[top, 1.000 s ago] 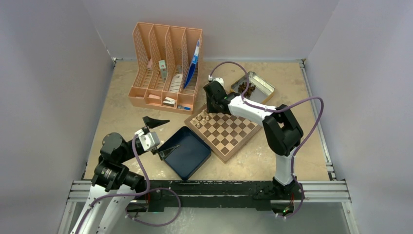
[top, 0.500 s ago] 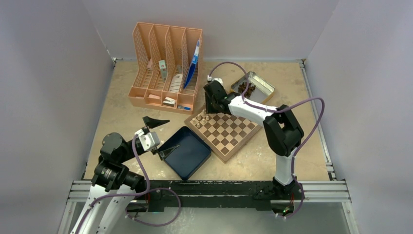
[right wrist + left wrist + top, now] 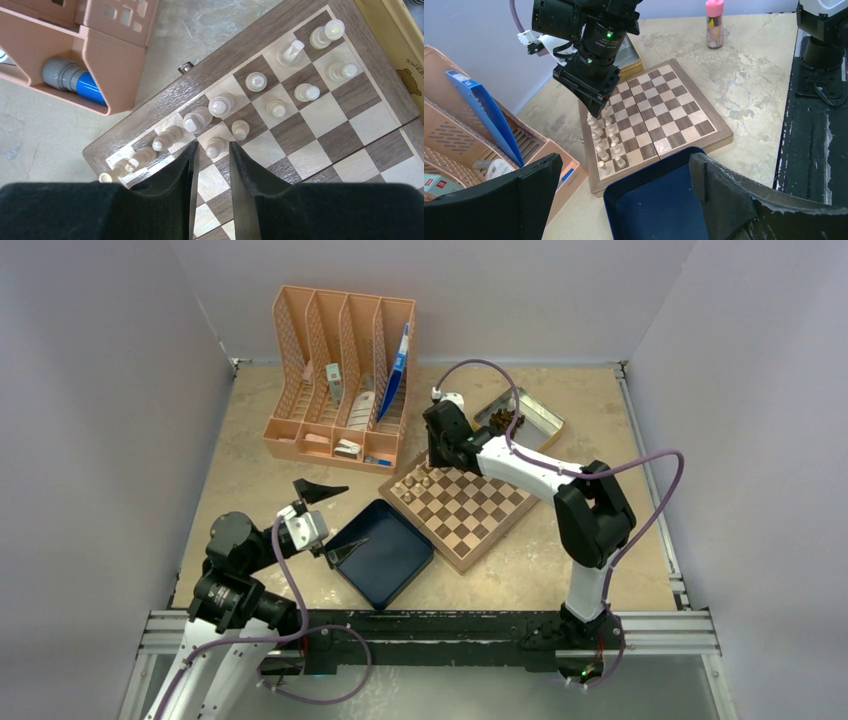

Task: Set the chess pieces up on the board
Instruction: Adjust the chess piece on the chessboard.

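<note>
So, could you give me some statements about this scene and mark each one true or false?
The left gripper is open and empty. True.
The small pale wooden chess pieces cover the whole checked wooden board. False: they stand along one edge only.
The square dark blue tray holds chess pieces. False: none show in it.
The right gripper hangs over those pieces. True.
A blue folder stands in the orange plastic file rack. True.
</note>
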You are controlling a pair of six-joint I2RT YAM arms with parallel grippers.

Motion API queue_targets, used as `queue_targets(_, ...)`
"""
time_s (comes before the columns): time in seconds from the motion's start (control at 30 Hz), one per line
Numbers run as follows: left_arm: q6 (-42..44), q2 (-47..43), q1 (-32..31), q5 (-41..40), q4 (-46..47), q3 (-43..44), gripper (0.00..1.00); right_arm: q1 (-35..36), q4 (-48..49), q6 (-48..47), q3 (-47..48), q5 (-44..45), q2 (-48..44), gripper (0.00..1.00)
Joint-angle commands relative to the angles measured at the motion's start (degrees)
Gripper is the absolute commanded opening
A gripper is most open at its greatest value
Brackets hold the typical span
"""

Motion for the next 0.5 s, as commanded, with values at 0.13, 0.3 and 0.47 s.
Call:
queue_targets(0.13, 0.6, -0.2, -0.2, 0.2, 0.5, 0.0, 1.0, -0.9, 0.0, -1.4, -0.6, 4.0, 0.8, 0.31)
queue_targets(0.3, 0.6, -0.2, -0.2, 0.2, 0.6, -0.1, 1.0, -1.2, 0.4, -1.9, -1.2, 3.9, 1.2, 0.27)
queue_targets(0.47, 0.6, 0.0, -0.2, 0.1, 0.7, 0.0, 1.0, -1.4, 0.8, -2.1, -1.5, 3.6, 1.7, 0.25)
